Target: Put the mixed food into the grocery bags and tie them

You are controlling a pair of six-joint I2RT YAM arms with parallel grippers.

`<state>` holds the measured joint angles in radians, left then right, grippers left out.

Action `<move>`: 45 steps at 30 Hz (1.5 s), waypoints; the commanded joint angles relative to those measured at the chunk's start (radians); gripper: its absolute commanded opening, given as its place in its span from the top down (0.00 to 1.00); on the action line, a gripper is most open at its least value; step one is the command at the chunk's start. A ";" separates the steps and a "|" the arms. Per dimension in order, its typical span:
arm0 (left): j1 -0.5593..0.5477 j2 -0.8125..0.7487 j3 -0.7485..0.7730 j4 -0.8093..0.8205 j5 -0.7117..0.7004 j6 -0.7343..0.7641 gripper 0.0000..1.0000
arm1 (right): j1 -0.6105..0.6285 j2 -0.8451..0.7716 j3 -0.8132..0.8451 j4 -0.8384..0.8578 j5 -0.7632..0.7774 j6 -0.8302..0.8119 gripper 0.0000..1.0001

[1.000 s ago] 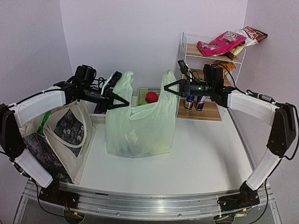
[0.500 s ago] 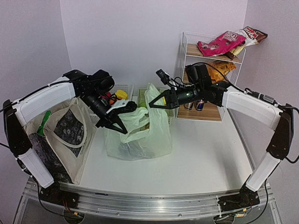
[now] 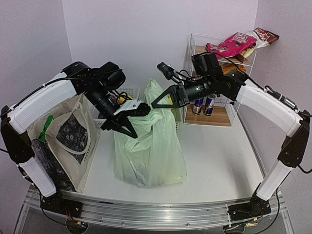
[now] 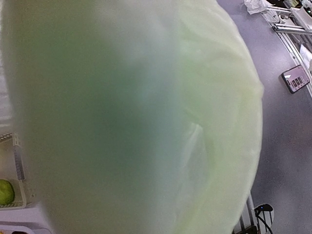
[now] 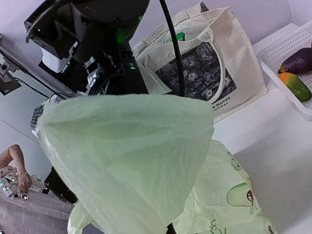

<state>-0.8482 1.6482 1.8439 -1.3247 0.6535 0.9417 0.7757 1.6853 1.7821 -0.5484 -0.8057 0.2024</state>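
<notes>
The pale-green plastic bag printed with avocados stands mid-table, its top pulled up and twisted. My left gripper is shut on the bag's left handle, low at the bag's upper left. My right gripper is shut on the other handle, held higher, just right of the left one. Plastic fills the left wrist view and hangs across the right wrist view, hiding both sets of fingers. The cream canvas tote stands at the left, also seen in the right wrist view. Two drink cans stand on the shelf.
A white wire shelf at the back right holds a pink crisp packet. A white basket sits behind the bag; the right wrist view shows it holding an eggplant. My left arm is close to my right wrist.
Both grippers have swung inward from holding the handles apart, bringing them together above the bag. The bag has been drawn taller and shifted toward the near edge.
</notes>
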 commanded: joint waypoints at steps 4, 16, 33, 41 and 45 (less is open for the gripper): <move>-0.002 0.059 -0.016 -0.047 -0.086 -0.049 1.00 | 0.002 0.047 0.004 -0.018 -0.043 -0.014 1.00; 0.001 0.092 -0.038 0.069 -0.061 -0.149 1.00 | 0.001 0.046 -0.031 -0.012 -0.096 0.035 0.40; 0.003 0.104 -0.013 0.121 0.068 -0.111 1.00 | -0.009 -0.067 -0.104 0.026 0.046 0.008 0.14; 0.001 0.119 -0.006 0.144 0.060 -0.051 1.00 | -0.009 -0.172 -0.160 0.025 0.335 0.042 0.10; 0.001 0.137 0.006 0.143 0.063 -0.027 1.00 | -0.009 -0.227 -0.177 0.023 0.408 0.036 0.09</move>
<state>-0.8504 1.7656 1.7998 -1.2154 0.6892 0.8701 0.7633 1.5439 1.6165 -0.5267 -0.5237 0.2375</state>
